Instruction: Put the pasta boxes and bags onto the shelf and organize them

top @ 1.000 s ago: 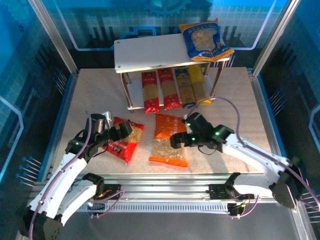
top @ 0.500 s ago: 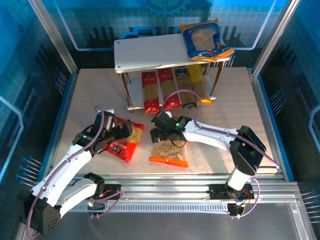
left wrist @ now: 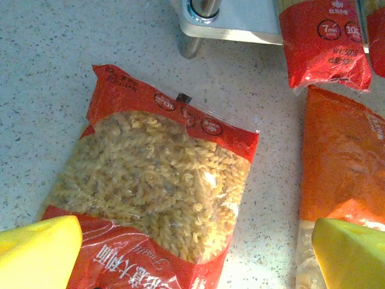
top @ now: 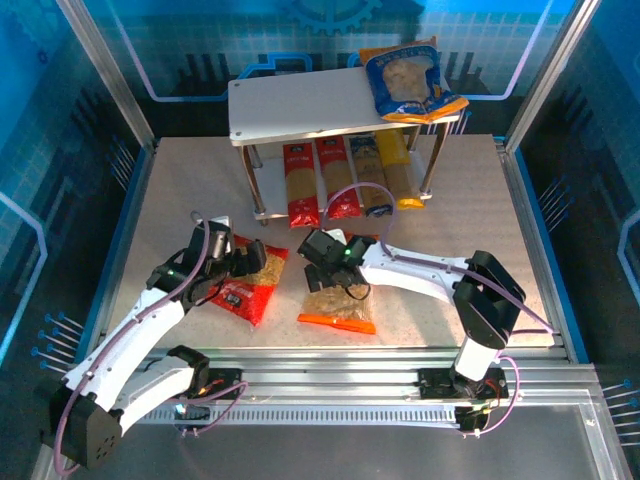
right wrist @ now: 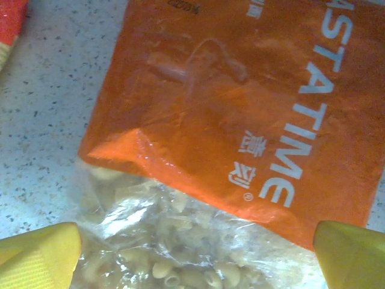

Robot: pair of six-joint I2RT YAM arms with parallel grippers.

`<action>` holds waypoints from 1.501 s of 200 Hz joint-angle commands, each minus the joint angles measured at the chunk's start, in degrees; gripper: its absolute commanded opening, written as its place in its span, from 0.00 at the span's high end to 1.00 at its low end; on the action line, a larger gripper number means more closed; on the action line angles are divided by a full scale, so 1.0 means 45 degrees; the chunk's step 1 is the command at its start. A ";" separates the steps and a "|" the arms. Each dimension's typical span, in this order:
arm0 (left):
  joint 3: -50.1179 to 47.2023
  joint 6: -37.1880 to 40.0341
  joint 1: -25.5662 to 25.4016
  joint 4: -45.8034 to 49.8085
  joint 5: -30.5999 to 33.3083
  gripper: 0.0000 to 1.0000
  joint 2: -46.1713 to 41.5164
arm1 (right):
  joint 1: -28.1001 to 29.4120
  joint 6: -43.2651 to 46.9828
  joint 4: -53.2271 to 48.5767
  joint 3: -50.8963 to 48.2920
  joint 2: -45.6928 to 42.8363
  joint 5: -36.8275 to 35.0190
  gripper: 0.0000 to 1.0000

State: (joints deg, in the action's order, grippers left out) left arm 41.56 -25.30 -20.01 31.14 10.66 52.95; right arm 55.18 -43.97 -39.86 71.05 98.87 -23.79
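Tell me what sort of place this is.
Probably a robot test cell, staged like a pantry: blue walls in metal framing enclose a speckled table, two arms are bolted to its near rail, and a shelf holds pasta packs.

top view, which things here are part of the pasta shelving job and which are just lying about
job: shelf, four spaghetti packs, blue pasta bag, red pasta bag, orange pasta bag
just there: table, near frame rail

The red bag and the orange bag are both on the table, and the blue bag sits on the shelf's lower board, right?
Not quite: the blue bag lies on the top board of the shelf, as the top external view shows. The red bag and orange bag are on the table.
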 commanded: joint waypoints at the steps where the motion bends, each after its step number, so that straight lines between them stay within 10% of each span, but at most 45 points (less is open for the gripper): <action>1: -0.0183 0.0203 -0.0045 -0.0232 -0.0288 0.01 0.0047 | -0.0204 -0.0617 -0.0708 0.0436 0.0606 -0.0269 0.00; 115: -0.0464 0.0414 0.0179 -0.0277 -0.0237 0.01 -0.0028 | -0.1454 -0.0958 0.0839 -0.0502 0.1942 0.2220 0.01; 260: -0.0033 0.0392 0.0403 -0.0471 -0.0744 0.01 0.0497 | -0.2691 0.0816 0.1673 -0.3971 -0.0146 0.4670 1.00; 300: 0.0253 0.0402 0.0403 -0.0537 -0.0927 0.01 0.0709 | -0.2688 0.1650 0.1678 -0.4087 -0.1733 0.4177 1.00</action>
State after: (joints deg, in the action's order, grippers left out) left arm 40.36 -24.86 -18.59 29.80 8.05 55.57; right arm 43.33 -38.98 -24.80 55.11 94.15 -5.50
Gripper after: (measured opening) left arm 0.992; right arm 0.071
